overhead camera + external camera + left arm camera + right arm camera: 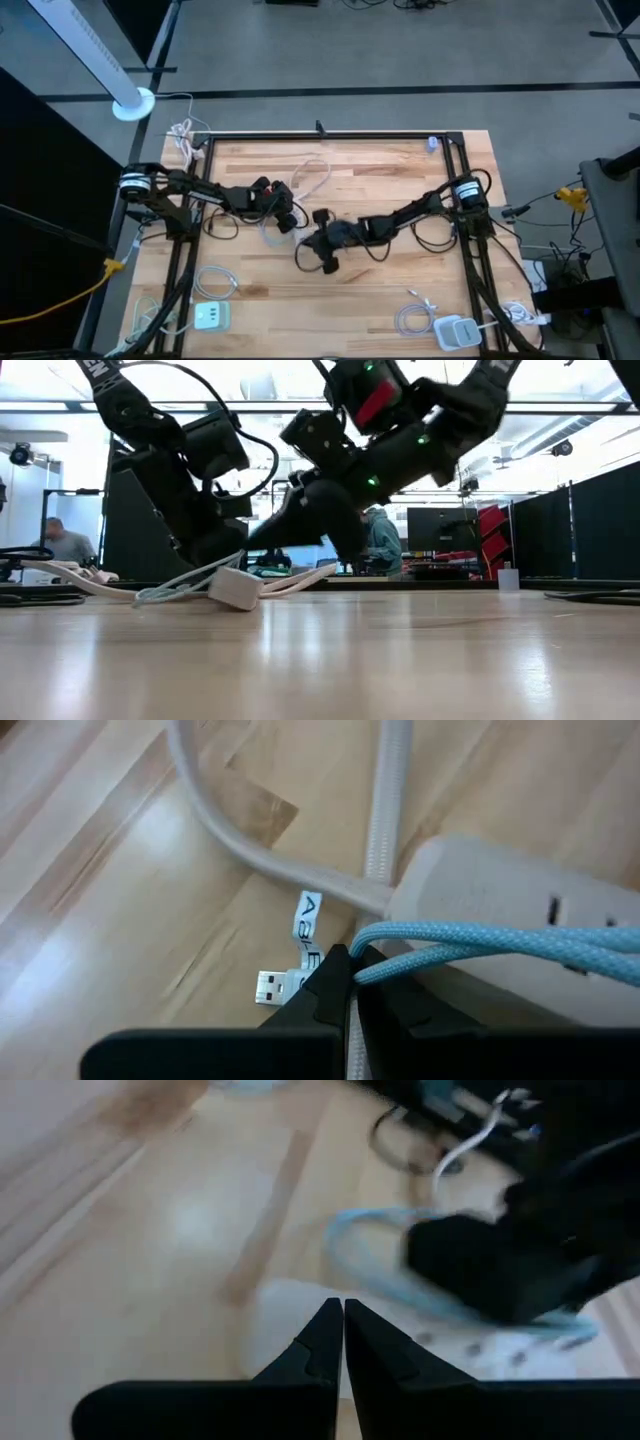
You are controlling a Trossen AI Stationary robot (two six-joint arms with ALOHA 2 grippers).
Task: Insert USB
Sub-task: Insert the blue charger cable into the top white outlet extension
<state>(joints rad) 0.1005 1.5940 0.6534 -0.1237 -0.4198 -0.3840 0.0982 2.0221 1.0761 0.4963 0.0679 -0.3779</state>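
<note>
Near the middle of the wooden counter (400,190), a white power strip (520,900) lies among loose white cords (385,830). The left hand (352,970) is pressed together, pinching a light blue braided cable (480,940) across the strip. The silver USB plug (272,986) lies on the wood beside it; its white tag is partly hidden. The right hand (342,1330), also pressed together, holds nothing close by.

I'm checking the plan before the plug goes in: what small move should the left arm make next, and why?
Probably turn the left gripper so the USB plug faces the power strip. It is shut on the blue braided cable, and the plug lies on the wood beside the fingers, pointing away from the strip. The right gripper is shut and empty nearby.
</note>
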